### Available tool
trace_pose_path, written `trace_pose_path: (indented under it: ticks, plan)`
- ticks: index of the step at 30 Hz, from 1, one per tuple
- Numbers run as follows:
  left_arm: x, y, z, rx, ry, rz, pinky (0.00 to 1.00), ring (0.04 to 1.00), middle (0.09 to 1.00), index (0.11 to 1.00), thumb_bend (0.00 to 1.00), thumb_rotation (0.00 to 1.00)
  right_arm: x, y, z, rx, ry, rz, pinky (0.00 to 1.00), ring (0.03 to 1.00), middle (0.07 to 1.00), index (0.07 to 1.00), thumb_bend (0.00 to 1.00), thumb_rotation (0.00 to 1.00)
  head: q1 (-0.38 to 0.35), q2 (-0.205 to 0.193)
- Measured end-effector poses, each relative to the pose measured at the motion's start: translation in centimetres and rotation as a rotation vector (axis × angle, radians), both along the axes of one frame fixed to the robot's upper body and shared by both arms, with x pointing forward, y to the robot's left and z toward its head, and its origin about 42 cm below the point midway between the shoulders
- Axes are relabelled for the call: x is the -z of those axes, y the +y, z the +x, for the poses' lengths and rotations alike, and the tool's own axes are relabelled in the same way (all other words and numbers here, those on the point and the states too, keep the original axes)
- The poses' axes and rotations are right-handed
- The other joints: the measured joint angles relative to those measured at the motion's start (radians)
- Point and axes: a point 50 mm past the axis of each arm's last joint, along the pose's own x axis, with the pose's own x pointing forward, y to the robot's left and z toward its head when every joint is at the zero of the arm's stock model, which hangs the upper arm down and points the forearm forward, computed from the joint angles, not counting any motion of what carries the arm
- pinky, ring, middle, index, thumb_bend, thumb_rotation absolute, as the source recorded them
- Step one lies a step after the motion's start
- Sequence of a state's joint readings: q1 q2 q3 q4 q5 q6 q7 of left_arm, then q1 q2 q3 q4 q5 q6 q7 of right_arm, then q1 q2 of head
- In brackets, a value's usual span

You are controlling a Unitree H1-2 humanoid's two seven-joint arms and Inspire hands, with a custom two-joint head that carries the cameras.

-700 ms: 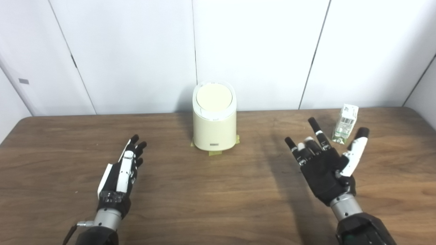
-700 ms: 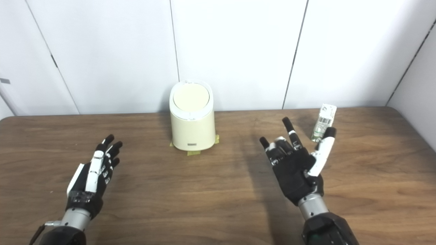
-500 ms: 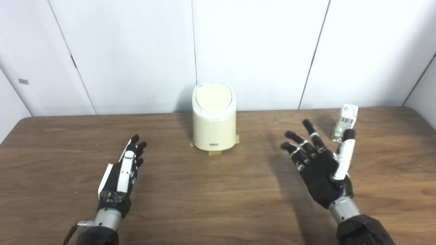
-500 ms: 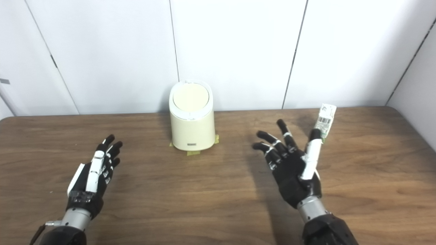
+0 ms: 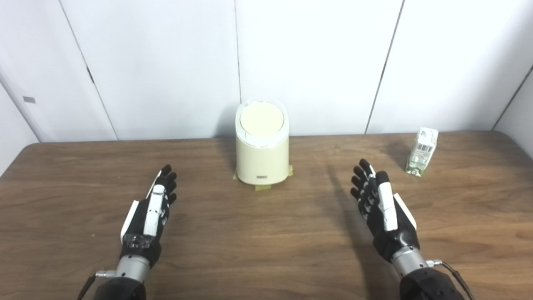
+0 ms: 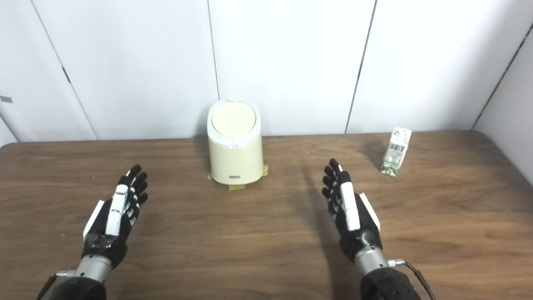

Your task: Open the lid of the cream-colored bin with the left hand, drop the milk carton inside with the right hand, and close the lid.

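Left eye view: the milk carton (image 5: 422, 151) stands at far right of the table (image 5: 266, 250), looks light and easily crushed; grasp its flat sides gently. Your right hand (image 5: 385, 212) and left hand (image 5: 148, 216) are flat, holding nothing. The bin (image 5: 262, 143) has its lid (image 5: 262, 118) down.

A brown wooden table (image 5: 266, 233) with visible grain and a smooth, faintly shiny finish lies under both hands. Ahead of the left hand (image 5: 148, 218) and to its right stands a cream-colored bin (image 5: 262, 158) of smooth, matt-looking plastic, its lid (image 5: 261, 118) equally smooth. Both the left and the right hand (image 5: 385, 214) look like black and white hard plastic with bare metal wrists, and ahead of the right hand stands a printed paper milk carton (image 5: 422, 151).
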State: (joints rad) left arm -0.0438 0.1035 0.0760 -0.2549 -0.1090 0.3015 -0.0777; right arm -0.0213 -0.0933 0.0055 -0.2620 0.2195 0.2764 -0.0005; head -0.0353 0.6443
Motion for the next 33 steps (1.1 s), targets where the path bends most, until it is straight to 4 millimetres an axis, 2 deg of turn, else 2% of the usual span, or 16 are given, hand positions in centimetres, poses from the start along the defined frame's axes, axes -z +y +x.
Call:
trace_pose_path:
  ticks: [5,7,9,10,14,21,22,30,33]
  plan:
    - [0.0,-0.1,0.0,0.0,-0.005,-0.012,1.0,0.999,1.0,1.0,0.49,1.0,0.6,-0.1,0.2,0.007,0.009,-0.009,1.0,1.0,1.0,1.0,0.68,1.0,0.0,0.0]
    - [0.0,-0.2,0.0,0.0,-0.005,-0.016,1.0,0.999,0.998,1.0,0.5,1.0,0.8,-0.2,0.2,0.014,0.014,-0.008,1.0,1.0,1.0,1.0,0.69,1.0,0.005,-0.012]
    - [0.0,-0.2,0.0,0.0,-0.005,-0.015,1.0,0.998,0.993,1.0,0.51,1.0,0.7,-0.3,0.2,0.022,0.009,-0.003,1.0,1.0,1.0,1.0,0.7,1.0,0.014,-0.043]
    - [0.0,-0.3,0.0,-0.002,-0.005,-0.012,1.0,0.996,0.99,1.0,0.51,1.0,0.7,-0.4,0.2,0.026,0.001,-0.001,1.0,1.0,1.0,1.0,0.7,1.0,0.014,-0.043]
    - [0.2,-0.3,-0.2,-0.004,-0.01,-0.008,1.0,1.0,0.992,1.0,0.5,1.0,0.7,-0.5,0.1,0.02,-0.042,0.003,1.0,1.0,1.0,1.0,0.68,1.0,0.028,-0.113]
    - [0.9,-0.3,-0.8,-0.01,-0.002,-0.012,1.0,1.0,0.995,1.0,0.51,1.0,1.9,-0.8,-0.7,0.016,-0.038,0.004,1.0,1.0,1.0,1.0,0.68,1.0,0.034,-0.161]
    - [1.0,-0.4,-0.8,-0.011,0.001,-0.011,1.0,1.0,0.994,1.0,0.52,1.0,2.0,-0.8,-0.7,0.015,-0.039,0.002,1.0,1.0,1.0,1.0,0.67,1.0,0.041,-0.185]
    - [1.3,-0.5,-1.1,-0.002,0.011,0.027,1.0,1.0,1.0,1.0,0.57,1.0,2.5,-0.9,-0.8,-0.004,-0.044,0.006,1.0,1.0,1.0,1.0,0.65,1.0,0.057,-0.201]
    - [1.3,-0.2,-1.0,-0.001,0.014,0.047,1.0,1.0,1.0,1.0,0.57,0.92,2.6,-1.0,-0.8,-0.001,-0.044,0.011,1.0,1.0,1.0,1.0,0.65,1.0,0.057,-0.201]
